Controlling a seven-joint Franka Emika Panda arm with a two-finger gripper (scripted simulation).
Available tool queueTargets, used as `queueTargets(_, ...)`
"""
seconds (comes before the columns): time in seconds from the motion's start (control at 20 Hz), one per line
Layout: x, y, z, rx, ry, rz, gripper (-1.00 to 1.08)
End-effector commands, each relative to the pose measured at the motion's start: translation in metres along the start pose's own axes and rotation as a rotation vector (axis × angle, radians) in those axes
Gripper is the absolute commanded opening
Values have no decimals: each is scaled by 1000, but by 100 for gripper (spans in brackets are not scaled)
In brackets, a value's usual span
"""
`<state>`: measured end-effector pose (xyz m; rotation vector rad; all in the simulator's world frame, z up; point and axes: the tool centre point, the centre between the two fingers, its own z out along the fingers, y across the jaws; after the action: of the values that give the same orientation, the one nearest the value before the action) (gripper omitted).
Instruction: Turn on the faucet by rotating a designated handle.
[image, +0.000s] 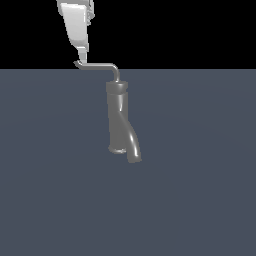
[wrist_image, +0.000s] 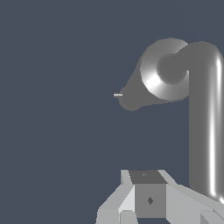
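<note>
The grey faucet (image: 117, 120) stands upright on the floor, and its thick spout (image: 133, 147) curves down toward the exterior view's right. From its capped top the thin handle (image: 97, 65) runs toward the exterior view's left and ends in a small upturned tip. My white gripper (image: 81, 54) comes down from above, its tip right at that end of the rod. In the wrist view the faucet cap (wrist_image: 168, 70) shows from above, and the handle (wrist_image: 203, 131) runs beside my gripper (wrist_image: 148, 192). The fingers look shut, with nothing between them.
A flat blue-grey floor (image: 200, 200) stretches all around the faucet. Black background lies behind it. A tiny white mark (wrist_image: 117, 94) shows beside the spout (wrist_image: 131, 99) in the wrist view.
</note>
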<state>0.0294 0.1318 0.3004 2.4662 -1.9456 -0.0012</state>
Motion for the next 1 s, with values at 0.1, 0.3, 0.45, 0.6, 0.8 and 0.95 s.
queueTargets(0.1, -1, 11, 0, 0, 0, 0, -100)
queueTargets(0.3, -1, 21, 0, 0, 0, 0, -100)
queueTargets(0.45, -2, 30, 0, 0, 0, 0, -100)
queueTargets(0.6, -3, 38, 0, 0, 0, 0, -100)
queueTargets(0.8, -3, 49, 0, 0, 0, 0, -100)
queueTargets(0.95, -3, 58, 0, 1, 0, 1, -100)
